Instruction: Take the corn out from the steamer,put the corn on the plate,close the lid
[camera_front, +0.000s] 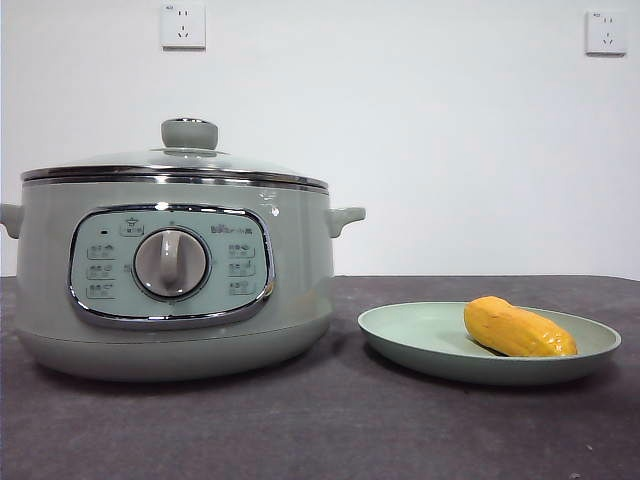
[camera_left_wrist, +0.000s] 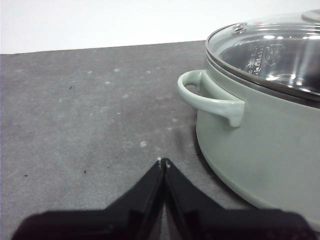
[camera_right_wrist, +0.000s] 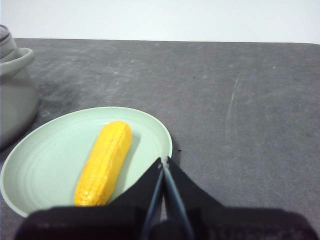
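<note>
Corn (camera_right_wrist: 104, 164), a yellow-orange oblong cob, lies on the pale green round plate (camera_right_wrist: 40, 165) just beside my right claw (camera_right_wrist: 164, 160); both claws pressed together, empty. Risk I judge: withdrawal clipping the plate rim.

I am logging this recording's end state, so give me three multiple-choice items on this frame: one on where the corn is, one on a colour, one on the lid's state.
1. Where does the corn lie?
A. inside the steamer
B. on the plate
C. on the bare table

2. What colour is the plate?
A. pale green
B. red
C. black

3. How is the lid?
A. leaning against the wall
B. lying on the plate
C. seated on the steamer

Key: 1 B, the cob rests inside the plate's rim in the front and right wrist views. 2 A, both views show it pale green. 3 C, the chrome rim sits on the pot, with the knob on top.
</note>
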